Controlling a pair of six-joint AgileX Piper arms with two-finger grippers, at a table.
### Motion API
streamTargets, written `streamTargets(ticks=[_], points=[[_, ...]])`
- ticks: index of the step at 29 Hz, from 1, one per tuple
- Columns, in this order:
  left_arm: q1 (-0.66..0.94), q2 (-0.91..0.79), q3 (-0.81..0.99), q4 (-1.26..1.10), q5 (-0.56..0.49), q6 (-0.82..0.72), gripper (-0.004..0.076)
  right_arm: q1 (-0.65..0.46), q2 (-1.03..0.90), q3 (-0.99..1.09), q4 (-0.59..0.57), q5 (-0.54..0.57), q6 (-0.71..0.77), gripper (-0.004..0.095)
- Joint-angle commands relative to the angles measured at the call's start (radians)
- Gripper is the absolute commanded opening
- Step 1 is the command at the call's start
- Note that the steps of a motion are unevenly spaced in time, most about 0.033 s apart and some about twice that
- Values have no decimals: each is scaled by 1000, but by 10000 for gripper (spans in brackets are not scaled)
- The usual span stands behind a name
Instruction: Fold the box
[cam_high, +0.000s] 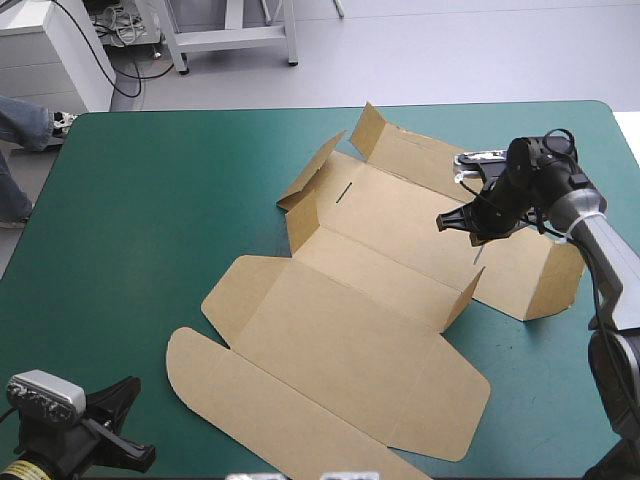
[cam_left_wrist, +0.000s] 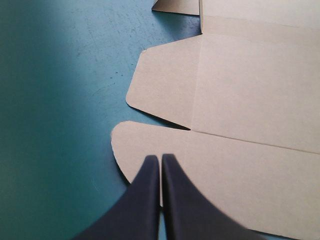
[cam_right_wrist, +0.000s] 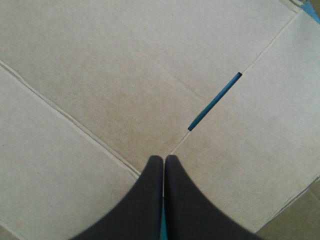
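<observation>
Nearest, by the table's near left corner, the left gripper (cam_left_wrist: 160, 156) has its two broad black fingers pressed together in one point, and a rounded flap of the box (cam_high: 350, 340), a cut sheet of brown board, lies just ahead of them. This sheet lies mostly flat across the middle of the teal-green table cover (cam_high: 150, 220), with a few far flaps tilted up. Over its far right panel the right gripper (cam_right_wrist: 164, 157) hangs with fingers likewise together, a narrow slot (cam_right_wrist: 215, 102) just ahead.

box (cam_high: 350, 330): flat (far flaps up) | right gripper (cam_high: 458, 224): over it
</observation>
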Motion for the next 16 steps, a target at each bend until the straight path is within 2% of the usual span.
streamTargets(ticks=[1,16], points=[[-3,15,-22,-15,-72,-7,-8,-1,-42,-26,4,-8,-3,-2],[-3,15,-22,-15,-72,-7,-8,-1,-42,-26,11,-8,-3,-2]])
